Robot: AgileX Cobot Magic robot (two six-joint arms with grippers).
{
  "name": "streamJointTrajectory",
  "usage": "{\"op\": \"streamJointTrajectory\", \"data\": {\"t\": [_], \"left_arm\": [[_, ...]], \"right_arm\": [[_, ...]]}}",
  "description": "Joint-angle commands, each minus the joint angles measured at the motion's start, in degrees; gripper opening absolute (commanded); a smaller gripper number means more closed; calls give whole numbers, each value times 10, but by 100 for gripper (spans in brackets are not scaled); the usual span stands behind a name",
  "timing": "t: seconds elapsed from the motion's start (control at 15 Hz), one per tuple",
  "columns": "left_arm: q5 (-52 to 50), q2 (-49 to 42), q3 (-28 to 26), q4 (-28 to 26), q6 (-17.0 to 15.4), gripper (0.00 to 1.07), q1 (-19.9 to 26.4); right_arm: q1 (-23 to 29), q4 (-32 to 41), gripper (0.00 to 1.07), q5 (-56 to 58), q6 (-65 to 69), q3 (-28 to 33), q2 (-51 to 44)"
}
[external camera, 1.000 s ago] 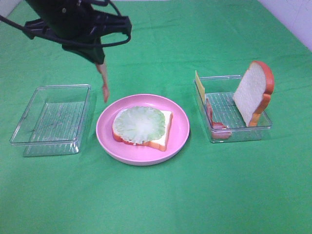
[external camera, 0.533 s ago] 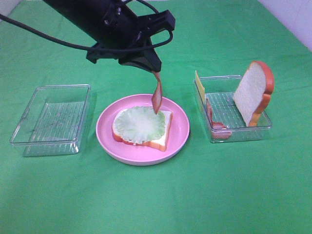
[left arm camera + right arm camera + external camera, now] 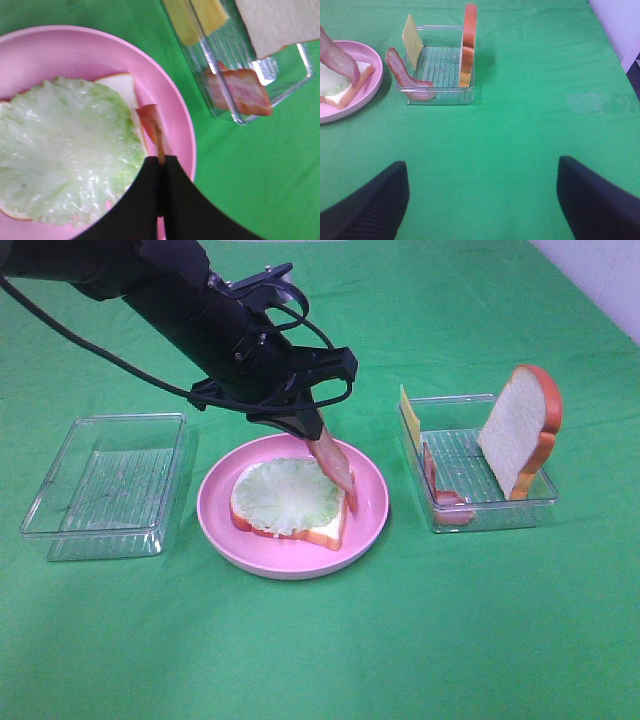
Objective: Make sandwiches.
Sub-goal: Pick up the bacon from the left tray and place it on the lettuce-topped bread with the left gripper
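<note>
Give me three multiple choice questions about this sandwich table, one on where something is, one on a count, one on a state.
1. Where does the lettuce lie? A) on the bare cloth B) on the bread slice on the pink plate C) atop the cheese
2. How many clear trays are out? A) one B) two C) three
3. The left end effector is: A) open B) shut on cheese C) shut on a bacon strip
Answers: 1 B, bread crust shows under it; 2 B, one each side of the plate; 3 C, its closed tips pinch the strip.
</note>
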Motion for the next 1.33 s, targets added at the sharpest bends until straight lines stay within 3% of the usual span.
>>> {"op": "streamJointTrajectory", "data": {"t": [0.07,0.27,0.47,0.53,0.67,0.8,0.87,0.93,1.07,1.13,1.2,1.33], "left_arm": [[-13,17,-1,50,-10,0,0],[-11,34,-1,94,-13,0,2],[-11,36,-1,174,-59,0,2],[-8,36,-1,235,-93,0,2],[-4,36,-1,291,-127,7,2],[-13,36,-1,286,-128,10,2],[-14,36,-1,279,-127,17,0],[-15,36,-1,273,-127,31,0],[6,33,-1,272,-127,78,0],[21,30,-1,272,-126,96,0],[34,25,-1,274,-123,101,0],[51,13,-2,286,-123,101,0]], "right_arm": [[-3,-1,76,-5,-6,-1,-8],[-3,-1,76,-5,-6,-1,-8],[-3,-1,76,-5,-6,-1,-8],[-3,-1,76,-5,-6,-1,-8],[-3,-1,76,-5,-6,-1,-8],[-3,-1,76,-5,-6,-1,-8],[-3,-1,76,-5,-6,-1,-8],[-3,-1,76,-5,-6,-1,-8],[-3,-1,76,-5,-6,-1,-8],[-3,-1,76,-5,-6,-1,-8],[-3,-1,76,-5,-6,-1,-8],[-3,-1,76,-5,-6,-1,-8]]}}
